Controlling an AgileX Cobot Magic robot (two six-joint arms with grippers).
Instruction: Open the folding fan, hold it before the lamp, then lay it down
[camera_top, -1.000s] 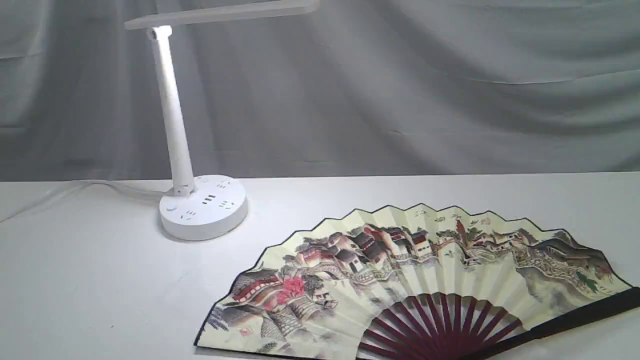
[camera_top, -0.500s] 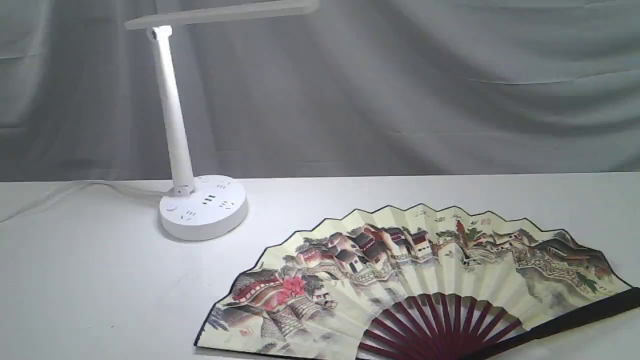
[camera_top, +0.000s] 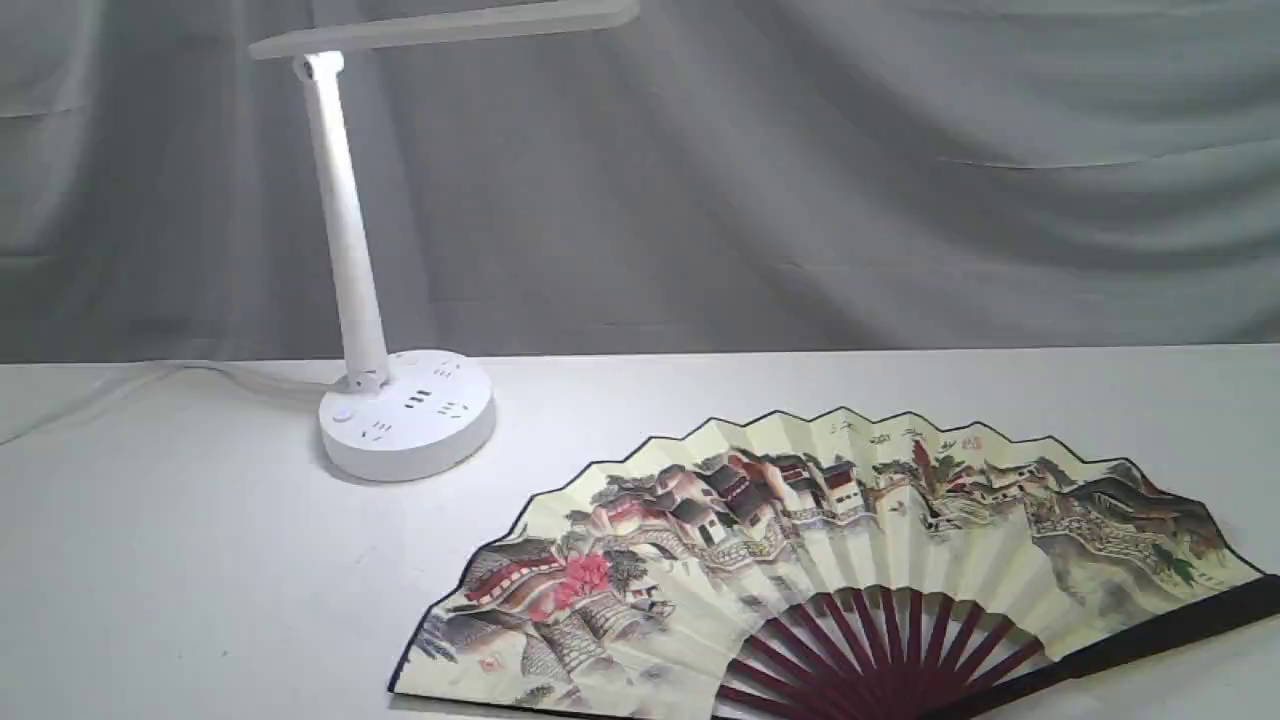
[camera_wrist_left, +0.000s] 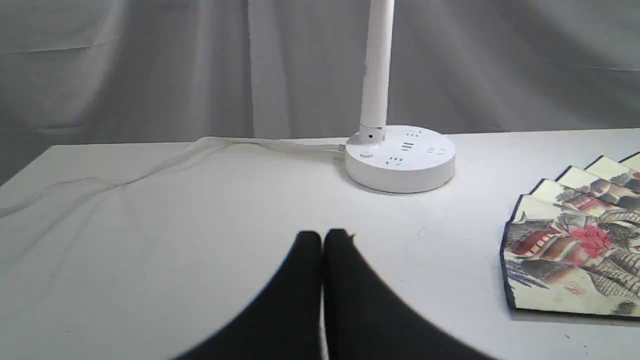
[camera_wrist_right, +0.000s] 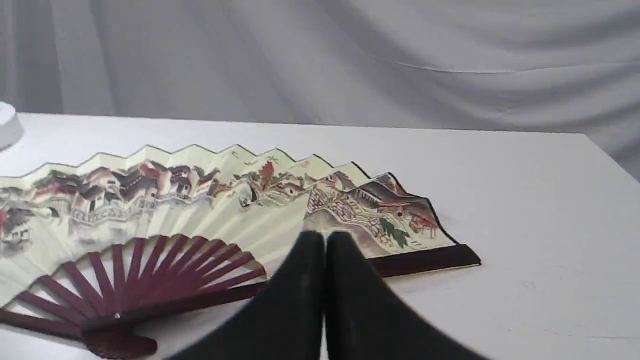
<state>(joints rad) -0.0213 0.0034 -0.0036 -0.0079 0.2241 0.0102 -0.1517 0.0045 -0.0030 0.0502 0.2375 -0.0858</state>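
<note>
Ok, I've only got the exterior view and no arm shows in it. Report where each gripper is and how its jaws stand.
Observer: The left gripper has its jaws closed together, empty, above bare table, with the lamp base ahead of it.
Operator: Now the right one.
Observer: The right gripper is shut too, holding nothing, with the folding fan spread flat on the table ahead of it.
Operator: Check the fan's pivot; my frame cuts it off.
Observer: The pivot rests on the table, with the maroon ribs splayed out from it.
</note>
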